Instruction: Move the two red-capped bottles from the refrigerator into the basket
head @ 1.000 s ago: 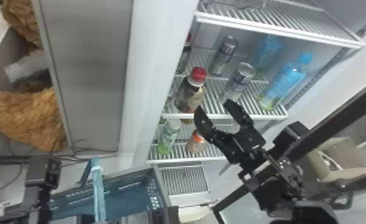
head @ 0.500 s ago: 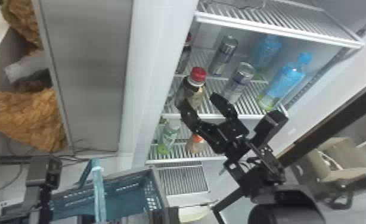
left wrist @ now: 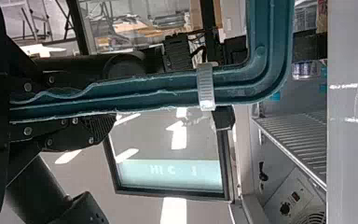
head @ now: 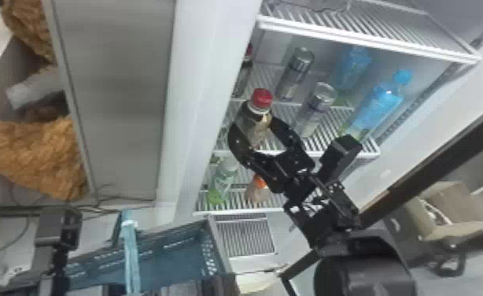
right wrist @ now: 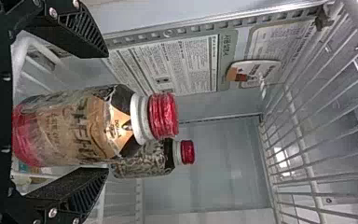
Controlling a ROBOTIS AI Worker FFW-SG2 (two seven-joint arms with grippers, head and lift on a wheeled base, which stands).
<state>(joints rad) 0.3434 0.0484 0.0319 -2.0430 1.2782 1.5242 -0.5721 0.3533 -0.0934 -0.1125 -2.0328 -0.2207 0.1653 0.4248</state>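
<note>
Right tool (right wrist: 105, 112) set wide, one finger on either side of the nearer bottle (right wrist: 81, 126), a dark-and-tan labelled plastic one with a red screw cap. Bottle upright between the fingers, cap clear beyond the fingertips; gap visible on one side at least, so no grip judged yet. Second red-capped bottle (right wrist: 144, 158), same sort, stands deeper in the fridge beyond the tool, partly hidden by the first. Both on the white wire shelf (head: 364, 151). To the tool's right and beyond it, silver cylindrical cans (head: 316, 104) and blue-capped clear bottles (head: 380, 102). Beneath the tool, on the lower rack (head: 229, 211), an orange-capped bottle (head: 257, 193) and a green-and-white bottle (head: 223, 183). Left tool (left wrist: 102, 100) narrow, closed about the teal plastic handle (left wrist: 158, 95) of the blue-green slatted basket (head: 166, 252), which sits low and to the left of the right tool. Step in hand, as I read it: taking the first bottle. Next move calls for centring, then closing on the body below the neck, a small lift off the wires, and a draw straight back before swinging left and down to the basket. Risk: knocking a neighbouring can, or nudging the rear bottle.
</note>
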